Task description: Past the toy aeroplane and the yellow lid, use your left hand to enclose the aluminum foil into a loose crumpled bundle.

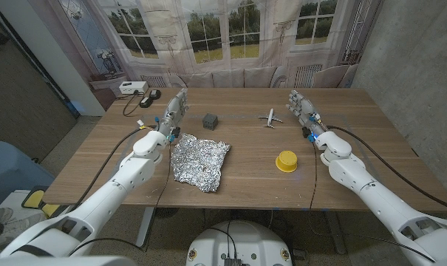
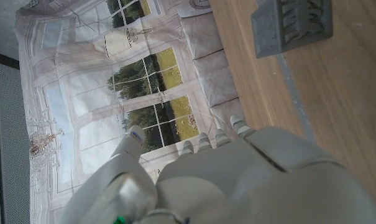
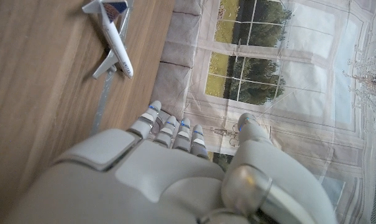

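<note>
A crinkled sheet of aluminum foil lies spread on the wooden table, near its front left of centre. My left hand hovers edge-on well above the table just behind the foil's far left corner, fingers straight and apart, holding nothing; its back fills the left wrist view. The white toy aeroplane sits right of centre, and the yellow lid lies nearer the front. My right hand hovers open beside the aeroplane, empty, seen from behind in the right wrist view.
A small dark grey cube sits behind the foil, close to my left hand. A white box and black cables lie at the far left corner. A printed window backdrop hangs behind the table.
</note>
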Action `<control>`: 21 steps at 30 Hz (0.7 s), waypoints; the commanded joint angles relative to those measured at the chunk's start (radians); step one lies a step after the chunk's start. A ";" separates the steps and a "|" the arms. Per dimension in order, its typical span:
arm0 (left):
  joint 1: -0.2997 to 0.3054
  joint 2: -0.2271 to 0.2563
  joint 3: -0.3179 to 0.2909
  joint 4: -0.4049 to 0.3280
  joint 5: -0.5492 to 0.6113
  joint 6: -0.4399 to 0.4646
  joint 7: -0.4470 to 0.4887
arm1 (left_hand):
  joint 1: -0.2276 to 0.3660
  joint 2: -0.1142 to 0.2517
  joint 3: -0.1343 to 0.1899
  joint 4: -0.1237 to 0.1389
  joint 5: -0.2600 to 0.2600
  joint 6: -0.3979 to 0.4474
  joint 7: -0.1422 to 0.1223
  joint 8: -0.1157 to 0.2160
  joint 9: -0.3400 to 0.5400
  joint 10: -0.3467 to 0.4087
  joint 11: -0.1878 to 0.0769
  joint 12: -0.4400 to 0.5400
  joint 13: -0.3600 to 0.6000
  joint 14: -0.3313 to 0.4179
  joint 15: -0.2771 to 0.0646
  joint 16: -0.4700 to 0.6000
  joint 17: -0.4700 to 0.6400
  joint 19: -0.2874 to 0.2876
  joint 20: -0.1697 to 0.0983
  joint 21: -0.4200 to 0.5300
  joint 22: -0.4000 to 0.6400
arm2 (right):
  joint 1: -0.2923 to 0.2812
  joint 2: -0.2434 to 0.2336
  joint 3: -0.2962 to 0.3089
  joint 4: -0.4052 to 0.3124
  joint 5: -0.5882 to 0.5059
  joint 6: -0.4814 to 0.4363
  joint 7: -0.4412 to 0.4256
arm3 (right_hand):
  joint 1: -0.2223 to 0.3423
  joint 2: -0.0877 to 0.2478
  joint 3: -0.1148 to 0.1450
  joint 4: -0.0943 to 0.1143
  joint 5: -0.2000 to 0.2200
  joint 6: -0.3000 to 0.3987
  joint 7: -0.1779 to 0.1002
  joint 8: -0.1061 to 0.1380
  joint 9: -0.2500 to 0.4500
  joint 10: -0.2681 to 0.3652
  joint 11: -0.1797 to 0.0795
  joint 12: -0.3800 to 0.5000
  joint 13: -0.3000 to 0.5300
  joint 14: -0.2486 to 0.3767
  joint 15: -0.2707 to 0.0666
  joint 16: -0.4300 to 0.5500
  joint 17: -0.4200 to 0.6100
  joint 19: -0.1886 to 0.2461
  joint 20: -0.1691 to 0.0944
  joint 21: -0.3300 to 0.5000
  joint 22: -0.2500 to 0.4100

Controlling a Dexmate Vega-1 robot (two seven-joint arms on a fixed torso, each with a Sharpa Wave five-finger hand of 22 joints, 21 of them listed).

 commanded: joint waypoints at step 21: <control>-0.010 0.185 0.103 -0.531 0.216 0.558 0.273 | 0.051 -0.079 -0.011 -0.075 0.005 -0.045 -0.030 0.023 0.008 -0.010 -0.015 0.024 -0.006 0.013 0.048 0.030 0.009 -0.042 0.063 -0.007 0.003 | 0.166 0.075 -0.006 0.407 0.052 0.143 0.366 | 0.006 -0.004 0.003 -0.005 0.004 0.008 0.004 0.005 0.003 0.001 0.003 0.000 -0.002 -0.009 0.005 0.000 -0.001 -0.007 0.009 0.002 0.002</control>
